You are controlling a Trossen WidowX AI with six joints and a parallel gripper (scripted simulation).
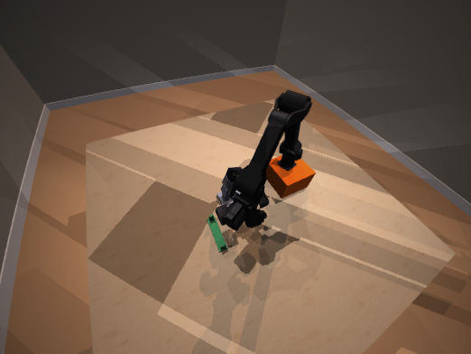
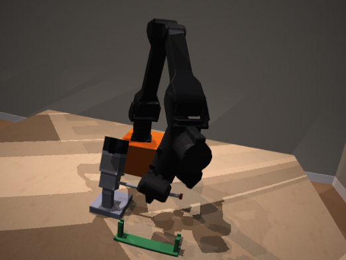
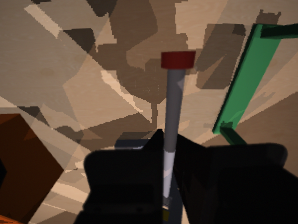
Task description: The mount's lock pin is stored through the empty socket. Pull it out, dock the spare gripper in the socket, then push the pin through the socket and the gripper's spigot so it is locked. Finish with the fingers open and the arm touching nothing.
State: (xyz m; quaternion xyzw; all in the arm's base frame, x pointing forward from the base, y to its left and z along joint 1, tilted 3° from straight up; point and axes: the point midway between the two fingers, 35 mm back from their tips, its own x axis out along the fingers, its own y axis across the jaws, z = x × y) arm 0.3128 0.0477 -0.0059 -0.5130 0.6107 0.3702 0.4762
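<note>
The lock pin [image 2: 130,185] [image 3: 175,110] is a grey rod with a red head. My gripper [image 2: 154,190] [image 3: 163,132] is shut on its middle, holding it nearly level with the head pointing away from the mount. The mount's grey base [image 2: 96,207] carries a post and the socket [image 2: 108,182]. The spare gripper [image 2: 111,162] [image 1: 228,182], grey with black fingers, stands upright in the socket, leaning slightly. The pin's far end reaches the socket's side by a small yellow mark; whether it has entered cannot be told. My fingers hide part of the rod.
A green rack [image 1: 217,234] [image 2: 149,243] [image 3: 246,90] with an upright at each end lies on the table in front of the mount. The arm stands on an orange block [image 1: 293,175] [image 2: 136,160] [image 3: 30,165] behind the mount. Shadows cross the table.
</note>
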